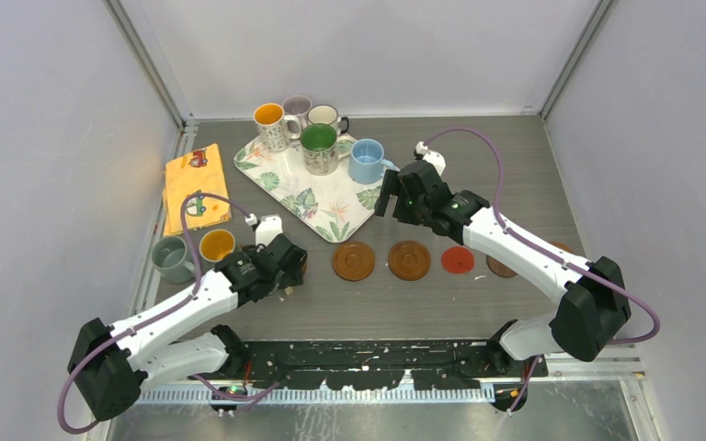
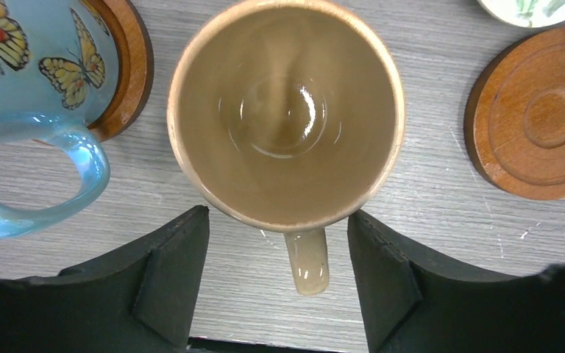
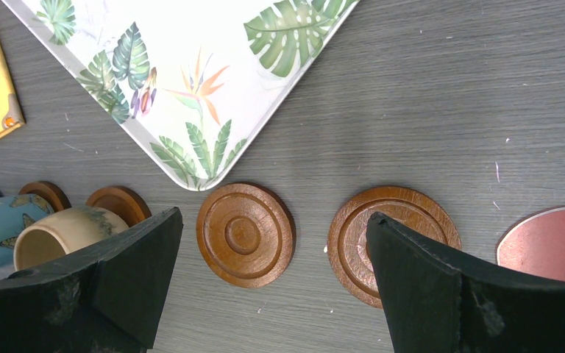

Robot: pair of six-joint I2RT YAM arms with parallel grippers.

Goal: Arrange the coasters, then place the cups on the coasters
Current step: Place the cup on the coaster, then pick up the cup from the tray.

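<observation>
Left wrist: cup handle (image 2: pixel 308 259) between jaws.

We see a glossy glazed tan cup (image 2: pixel 287 118), a pearly blue cup (image 2: pixel 29 66) (butterfly-printed), a ringed wooden coaster (image 2: pixel 537 110) with soft sheen, and a matt, grained grey table (image 2: pixel 441 220).

Tan cup (image 2: pixel 287 110) fills the gap between butterfly cup (image 2: pixel 22 66) and bare coaster (image 2: pixel 541 114).
</observation>
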